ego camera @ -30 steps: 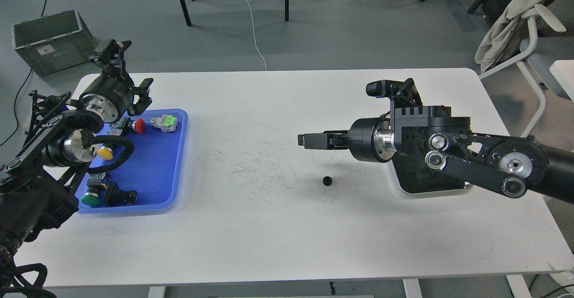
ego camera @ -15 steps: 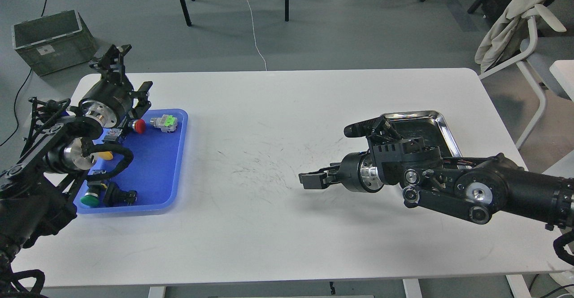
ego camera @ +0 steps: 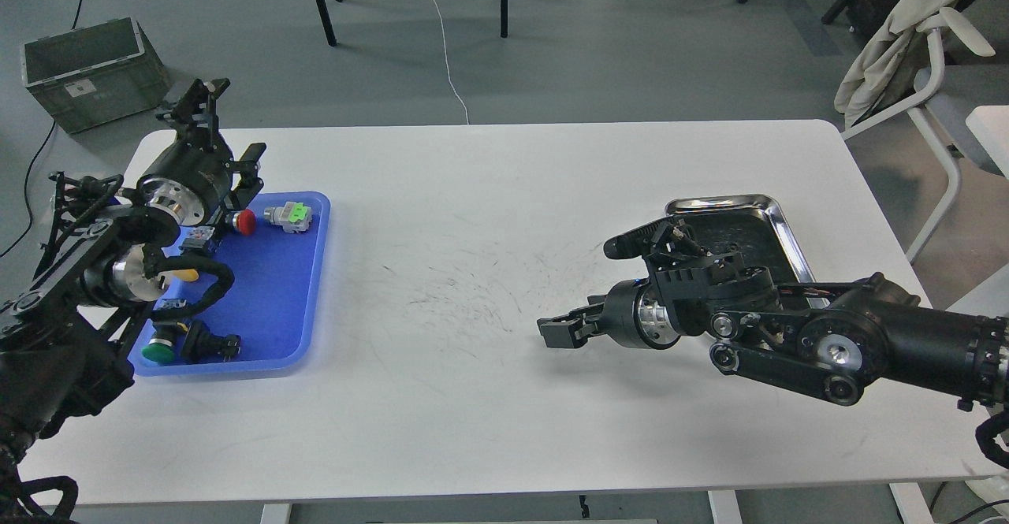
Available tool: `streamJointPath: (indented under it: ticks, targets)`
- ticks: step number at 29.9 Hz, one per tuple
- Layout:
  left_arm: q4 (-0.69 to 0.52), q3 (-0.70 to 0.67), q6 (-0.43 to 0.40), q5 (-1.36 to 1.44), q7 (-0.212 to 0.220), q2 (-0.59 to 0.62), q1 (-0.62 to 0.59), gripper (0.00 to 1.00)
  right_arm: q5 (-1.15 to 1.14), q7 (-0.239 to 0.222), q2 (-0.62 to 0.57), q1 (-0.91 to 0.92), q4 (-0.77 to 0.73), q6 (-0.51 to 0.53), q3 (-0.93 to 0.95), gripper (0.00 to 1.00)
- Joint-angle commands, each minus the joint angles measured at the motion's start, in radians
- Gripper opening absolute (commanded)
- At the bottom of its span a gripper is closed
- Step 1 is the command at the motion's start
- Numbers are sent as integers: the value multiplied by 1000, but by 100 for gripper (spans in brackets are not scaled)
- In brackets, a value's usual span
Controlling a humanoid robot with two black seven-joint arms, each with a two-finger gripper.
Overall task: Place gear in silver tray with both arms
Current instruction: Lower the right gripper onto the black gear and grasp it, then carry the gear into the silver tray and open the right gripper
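The gear does not show; my right gripper (ego camera: 554,332) hangs low over the table's middle right, where it lay. Its dark fingers point left and lie close together, and I cannot tell whether they hold anything. The silver tray (ego camera: 721,202) sits behind my right arm at the right, with its far rim and right rim showing and its near part hidden by the arm. My left gripper (ego camera: 225,130) is raised over the far end of the blue tray (ego camera: 276,288) at the left, with its fingers spread and empty.
The blue tray holds several small parts: a red button (ego camera: 245,222), a grey and green block (ego camera: 289,216), a green button (ego camera: 158,351) and a black piece (ego camera: 206,343). A grey crate (ego camera: 87,71) stands on the floor at the far left. A chair (ego camera: 938,75) stands at the right.
My right arm has dropped from high over the table to just above it, covering the gear and uncovering the silver tray. My left arm has barely moved.
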Motion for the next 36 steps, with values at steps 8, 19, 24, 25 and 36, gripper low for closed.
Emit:
streamJointPath:
  ticks: [8,19,24,25,36]
  targets:
    - [0,0,0,0,-8,3,2,98,-4,4,2,0,-29,0,-20,64]
    - [-2,0,0,0,-12,6,2,98,-42,12,2,8,-43,5,-39,2]
    - [-2,0,1,-2,-12,15,2,98,-41,12,2,11,-45,5,-39,2]
    - [-2,0,1,0,-12,18,2,98,-42,12,2,12,-45,5,-39,2]
    - [-3,1,0,-2,-12,32,0,98,-24,31,-186,81,7,0,166,2]
